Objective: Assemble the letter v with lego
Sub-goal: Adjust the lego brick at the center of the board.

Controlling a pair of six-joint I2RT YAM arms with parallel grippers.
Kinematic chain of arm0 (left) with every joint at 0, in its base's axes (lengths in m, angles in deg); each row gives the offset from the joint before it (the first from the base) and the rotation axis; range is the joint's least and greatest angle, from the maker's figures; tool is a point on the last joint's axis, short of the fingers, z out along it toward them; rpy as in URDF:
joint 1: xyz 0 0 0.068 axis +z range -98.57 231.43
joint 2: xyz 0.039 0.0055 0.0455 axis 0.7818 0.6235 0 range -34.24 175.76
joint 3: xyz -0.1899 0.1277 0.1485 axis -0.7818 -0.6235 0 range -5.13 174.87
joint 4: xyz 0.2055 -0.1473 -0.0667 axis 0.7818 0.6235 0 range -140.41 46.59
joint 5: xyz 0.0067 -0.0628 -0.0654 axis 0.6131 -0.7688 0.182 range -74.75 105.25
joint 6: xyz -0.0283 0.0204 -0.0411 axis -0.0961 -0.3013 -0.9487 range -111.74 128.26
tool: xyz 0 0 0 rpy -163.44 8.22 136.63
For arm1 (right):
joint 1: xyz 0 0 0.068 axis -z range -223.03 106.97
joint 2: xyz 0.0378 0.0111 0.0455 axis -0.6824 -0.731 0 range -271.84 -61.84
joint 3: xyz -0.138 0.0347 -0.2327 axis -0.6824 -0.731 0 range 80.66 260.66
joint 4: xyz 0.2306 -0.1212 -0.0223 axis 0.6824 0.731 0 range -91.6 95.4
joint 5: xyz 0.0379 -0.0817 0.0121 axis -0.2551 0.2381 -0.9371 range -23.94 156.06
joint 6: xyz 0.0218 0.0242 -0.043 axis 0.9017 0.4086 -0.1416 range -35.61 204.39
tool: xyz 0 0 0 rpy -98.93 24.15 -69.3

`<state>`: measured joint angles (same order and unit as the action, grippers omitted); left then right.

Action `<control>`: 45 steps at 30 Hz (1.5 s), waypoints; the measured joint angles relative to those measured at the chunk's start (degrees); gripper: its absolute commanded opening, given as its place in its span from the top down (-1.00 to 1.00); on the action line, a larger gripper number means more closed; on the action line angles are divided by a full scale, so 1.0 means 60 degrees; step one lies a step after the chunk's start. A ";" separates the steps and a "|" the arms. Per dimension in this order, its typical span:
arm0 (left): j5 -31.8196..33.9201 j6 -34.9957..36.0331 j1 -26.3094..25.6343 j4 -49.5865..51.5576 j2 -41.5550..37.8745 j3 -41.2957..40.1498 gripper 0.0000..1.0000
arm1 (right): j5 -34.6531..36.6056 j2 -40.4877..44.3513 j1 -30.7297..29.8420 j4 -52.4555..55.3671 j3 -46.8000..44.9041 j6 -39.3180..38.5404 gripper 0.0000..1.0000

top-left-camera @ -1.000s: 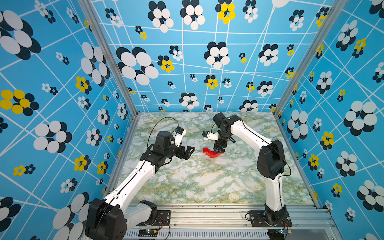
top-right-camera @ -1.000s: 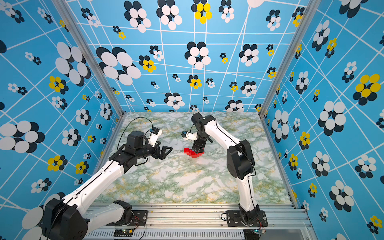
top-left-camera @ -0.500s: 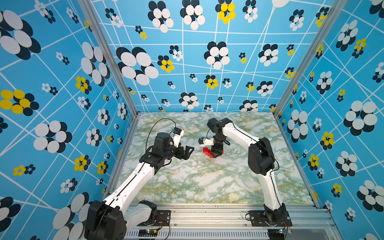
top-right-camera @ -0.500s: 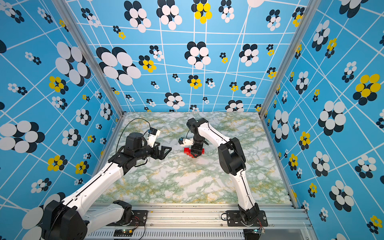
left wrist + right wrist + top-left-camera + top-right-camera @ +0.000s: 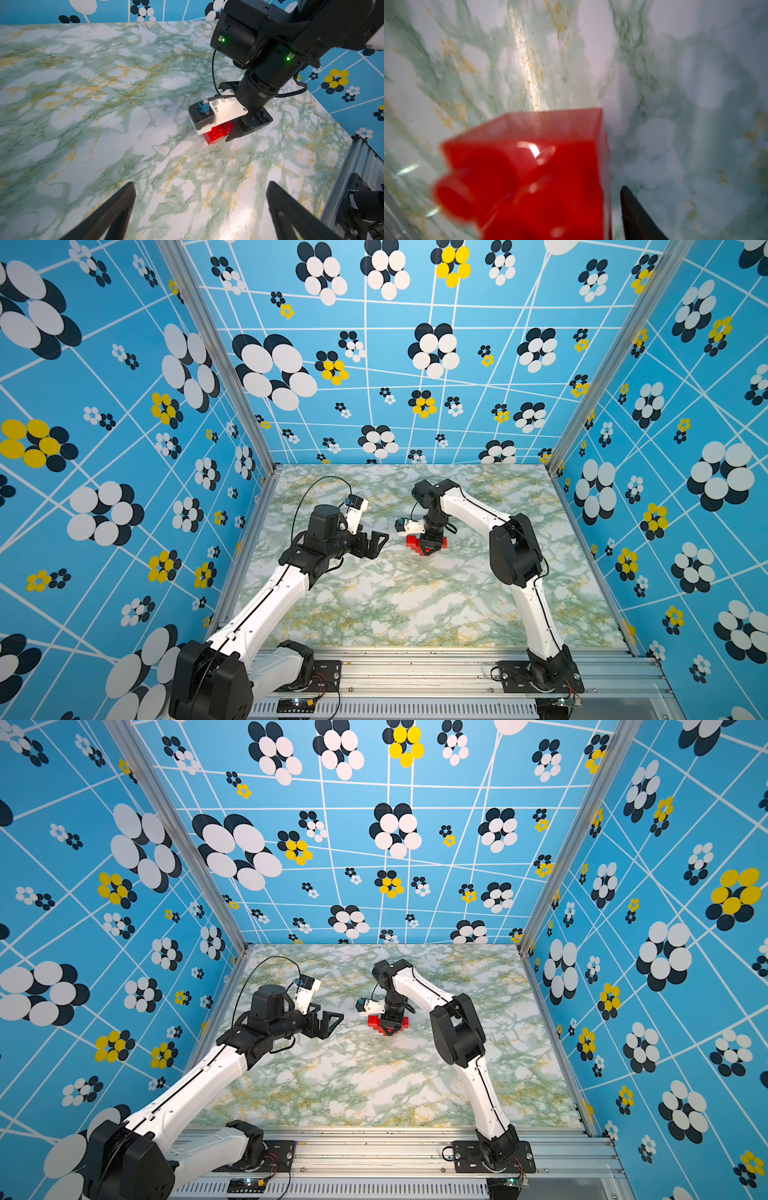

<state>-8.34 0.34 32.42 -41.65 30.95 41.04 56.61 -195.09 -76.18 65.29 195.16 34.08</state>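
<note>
Green-and-gold marbled tabletop [image 5: 415,605], walled in by blue flowered panels [image 5: 374,364]. Red lego [image 5: 412,544] near mid-frame in both top views, resting on the marble, partly hidden under the right gripper [image 5: 430,549]; shape and count unreadable. Grip impossible to judge: one finger [image 5: 637,218] just beside the blurred lego. Left gripper [image 5: 376,541] spread wide, empty, left of it.

seeing bright red lego [image 5: 412,543] on white marble tabletop [image 5: 415,605] veined green and gold, blue walls [image 5: 386,356] with white gridlines and black, white, yellow flowers

Lego [image 5: 218,133]: glossy red plastic; tabletop [image 5: 415,605] smooth, marble-look w/ sheen.
</note>
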 measured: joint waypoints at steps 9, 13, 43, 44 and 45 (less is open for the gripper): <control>0.0007 0.0000 0.0051 0.0007 -0.0018 0.0000 -0.99 | -0.0339 0.0000 0.0000 0.0015 0.0109 0.0062 0.50; 0.0004 -0.0004 0.0051 0.0018 -0.0066 0.0000 -0.99 | -0.0605 0.0000 0.0000 0.0036 0.0106 0.0066 0.54; -0.0186 -0.0117 0.0051 0.0033 -0.0222 0.0000 -0.99 | -0.3974 0.1410 -0.0412 0.0787 -0.2011 0.0211 0.46; -0.0189 -0.0117 0.0051 0.0029 -0.0222 0.0000 -0.99 | -0.3989 0.1399 -0.0408 0.0790 -0.2011 0.0215 0.46; -0.0189 -0.0117 0.0051 0.0018 -0.0222 -0.0007 -0.99 | -0.3993 0.1370 -0.0412 0.0790 -0.2011 0.0240 0.46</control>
<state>-9.48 -0.36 32.73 -41.54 29.62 41.00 32.65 -186.87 -78.65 70.04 183.09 35.53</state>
